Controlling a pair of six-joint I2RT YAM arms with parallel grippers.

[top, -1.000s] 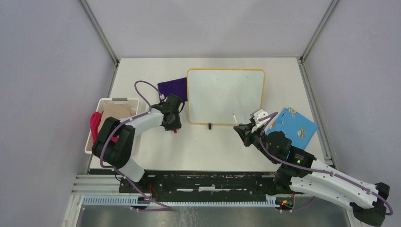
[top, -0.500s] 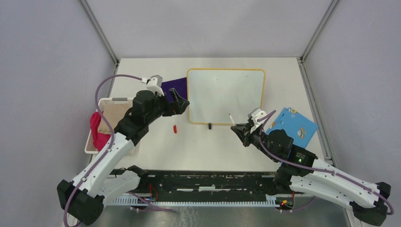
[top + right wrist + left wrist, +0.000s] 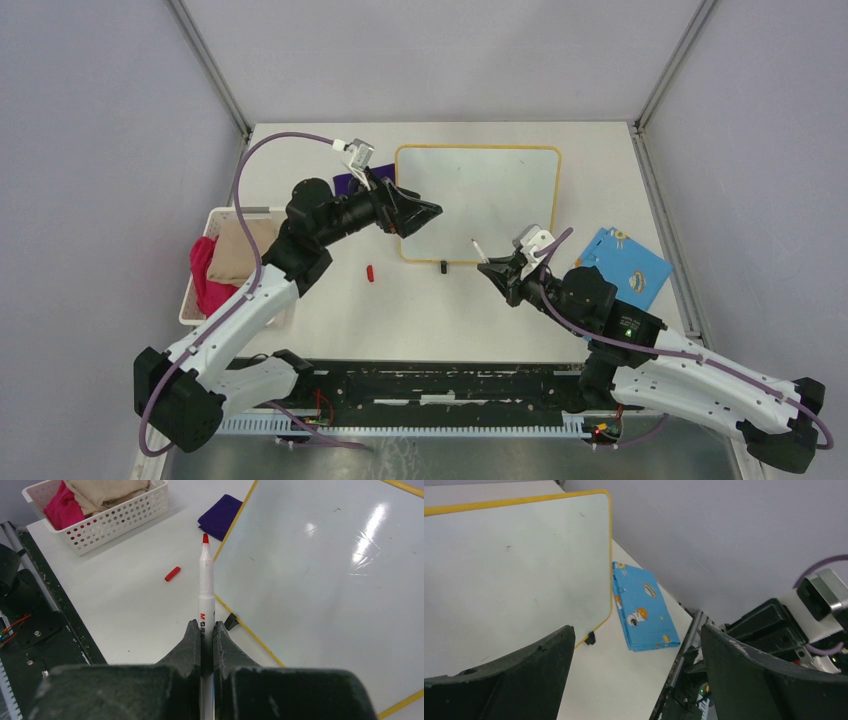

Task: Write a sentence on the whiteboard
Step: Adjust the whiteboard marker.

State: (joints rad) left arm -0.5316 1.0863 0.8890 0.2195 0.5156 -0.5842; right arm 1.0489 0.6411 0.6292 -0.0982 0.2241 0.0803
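Note:
The whiteboard (image 3: 478, 203) stands propped up at the back of the table, its white face (image 3: 514, 575) (image 3: 325, 590) blank; no sentence shows on it. My left gripper (image 3: 425, 212) (image 3: 638, 630) hovers over the board's left edge, open, with nothing between its fingers. My right gripper (image 3: 497, 272) (image 3: 203, 625) is shut on a white marker (image 3: 478, 249) (image 3: 205, 585). The marker's bare red tip points up and left, just off the board's near edge beside a black foot (image 3: 230, 621). The red cap (image 3: 370, 272) (image 3: 172, 573) lies on the table left of the board.
A purple cloth (image 3: 352, 182) (image 3: 222, 516) lies by the board's left side, partly under my left arm. A white basket (image 3: 235, 262) (image 3: 100, 525) with pink and beige cloths stands at the left edge. A blue patterned sheet (image 3: 625, 267) (image 3: 644, 607) lies right of the board.
My left gripper opened, leaving the red cap on the table, and swung up and right to the board's left edge. My right gripper carried the marker slightly left.

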